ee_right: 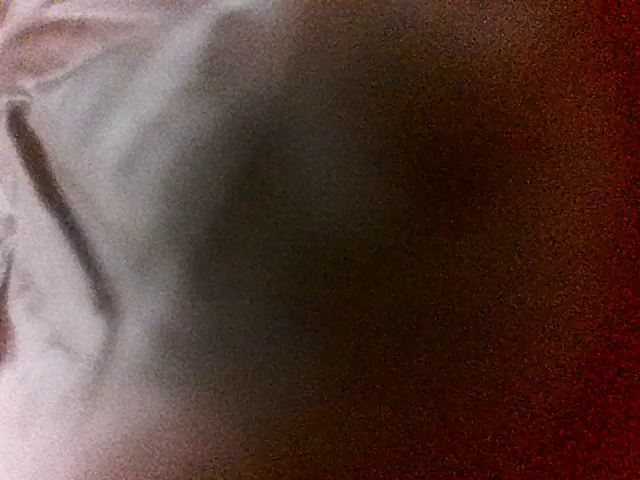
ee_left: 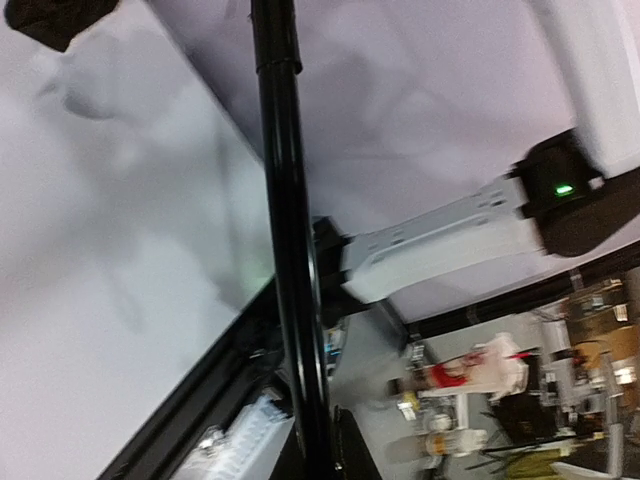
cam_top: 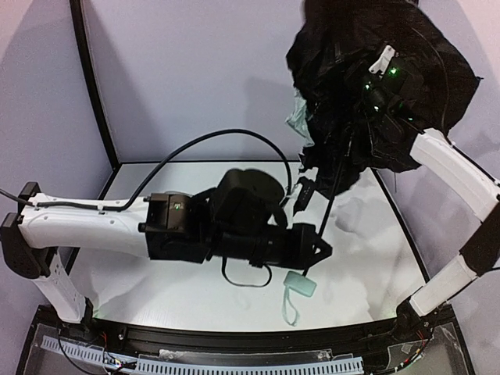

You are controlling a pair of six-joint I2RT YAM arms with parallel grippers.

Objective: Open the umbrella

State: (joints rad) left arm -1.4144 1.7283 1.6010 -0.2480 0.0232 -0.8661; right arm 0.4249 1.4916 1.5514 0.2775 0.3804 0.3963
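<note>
Left gripper (cam_top: pixel 316 250) looks clamped on the thin black shaft (ee_left: pixel 290 250) just above the small pale green handle (cam_top: pixel 300 283), low over the white table (cam_top: pixel 156 293); our right gripper (cam_top: pixel 373 92) is buried in the canopy, its jaws hidden. We judge the compact folding umbrella (cam_top: pixel 391 47), mint fabric with a black inner side, half spread: next, drive the runner up until it locks. Its long axis slants, handle near and low, canopy high at far right

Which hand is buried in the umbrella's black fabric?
The right hand, raised high inside the umbrella; the left hand is low on the shaft, just above the green handle.
</note>
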